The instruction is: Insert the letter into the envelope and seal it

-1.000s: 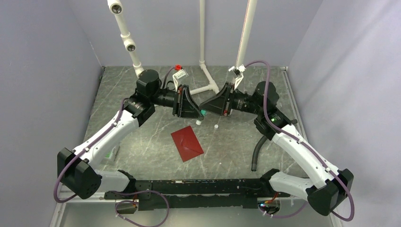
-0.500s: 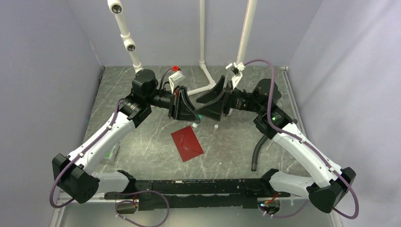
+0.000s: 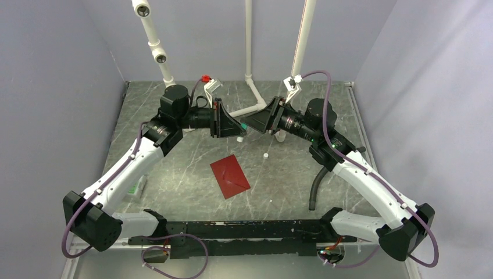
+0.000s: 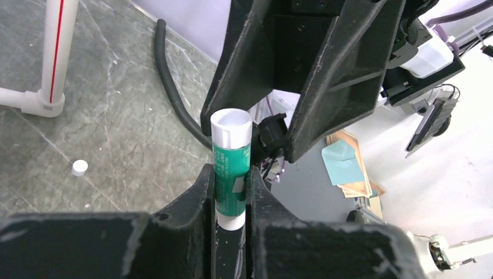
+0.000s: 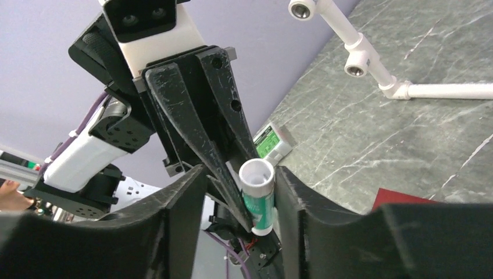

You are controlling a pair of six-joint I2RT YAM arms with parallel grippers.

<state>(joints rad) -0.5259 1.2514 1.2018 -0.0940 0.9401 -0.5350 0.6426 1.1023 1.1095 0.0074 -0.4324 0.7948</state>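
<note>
1. Now, your left gripper (image 4: 231, 174) pinches the glue stick (image 4: 231, 152); your right gripper (image 5: 241, 174) is spread around its open tip.
2. This looks like the sealing step. Next, bring the glue down to the envelope (image 3: 230, 176), lying flat at 6 o'clock of the grippers.
3. The letter is out of sight, so you cannot tell whether the envelope holds it.

Dark red envelope (image 3: 230, 176), green-white tube (image 4: 231, 174)

Nothing reads clearly: the glue stick (image 4: 231, 168) label and green-and-white packet (image 5: 273, 141) print are blurred.
</note>
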